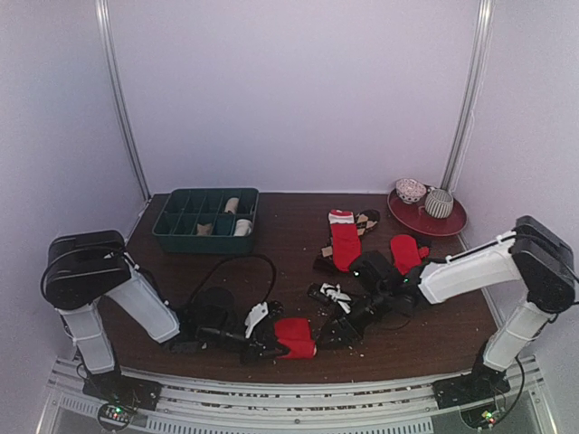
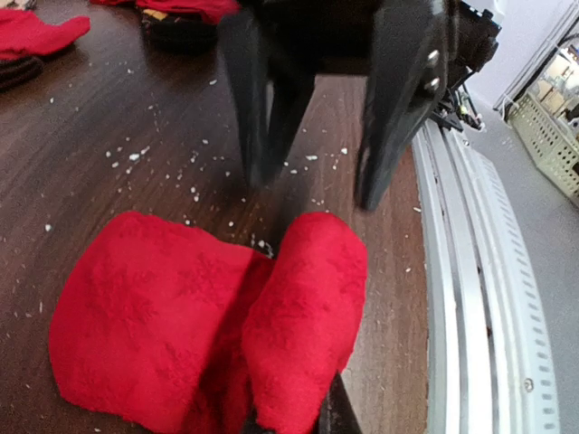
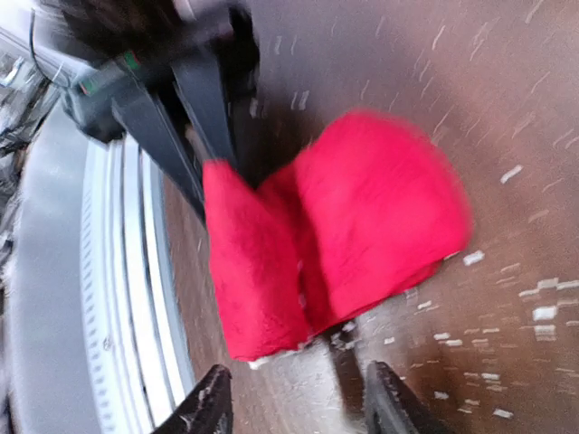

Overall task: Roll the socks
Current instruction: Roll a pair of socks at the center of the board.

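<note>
A red sock (image 1: 295,336) lies folded near the table's front edge. It also shows in the left wrist view (image 2: 208,325) and the right wrist view (image 3: 362,226). My left gripper (image 1: 264,342) is shut on the raised fold of this sock, which fills its jaws (image 2: 289,420). My right gripper (image 1: 337,332) is open and empty, just right of the sock and apart from it, with its fingers spread (image 3: 294,407). Further back lie a red sock with a white end (image 1: 344,240), another red sock (image 1: 407,251) and a brown diamond-patterned one (image 1: 367,220).
A dark green compartment tray (image 1: 172,237) with rolled pieces stands at the back left. A red plate (image 1: 452,224) with two patterned round pieces is at the back right. A black cable (image 1: 237,260) loops behind my left gripper. White crumbs dot the wood. The metal rail (image 2: 479,298) runs along the front edge.
</note>
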### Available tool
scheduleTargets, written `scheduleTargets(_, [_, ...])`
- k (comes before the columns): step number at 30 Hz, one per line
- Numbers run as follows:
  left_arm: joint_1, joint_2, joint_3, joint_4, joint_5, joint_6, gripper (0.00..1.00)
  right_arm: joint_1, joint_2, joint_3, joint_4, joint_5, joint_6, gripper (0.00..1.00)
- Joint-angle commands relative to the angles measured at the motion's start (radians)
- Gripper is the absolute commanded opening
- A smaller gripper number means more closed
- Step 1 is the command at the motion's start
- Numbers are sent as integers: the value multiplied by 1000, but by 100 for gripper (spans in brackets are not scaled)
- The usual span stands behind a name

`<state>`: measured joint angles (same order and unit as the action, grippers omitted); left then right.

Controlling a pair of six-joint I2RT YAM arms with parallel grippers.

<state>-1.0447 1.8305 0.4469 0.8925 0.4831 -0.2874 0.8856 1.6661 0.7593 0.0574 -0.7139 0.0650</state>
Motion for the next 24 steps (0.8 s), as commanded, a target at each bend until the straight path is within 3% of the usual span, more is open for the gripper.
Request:
scheduleTargets(1, [17, 40, -36, -150, 104, -221, 0, 60, -234, -124, 347, 288, -76, 53])
scheduleTargets(5, [45, 49, -12, -282, 112, -290, 0, 178, -283, -157, 344, 446, -250, 57])
scheduleTargets(10, [65, 81, 2, -354, 125, -317, 0, 286, -179, -92, 236, 543, -369, 58])
scheduleTargets(24, [72, 123, -4, -347, 144, -320, 0, 343, -17, -52, 242, 641, -420, 59])
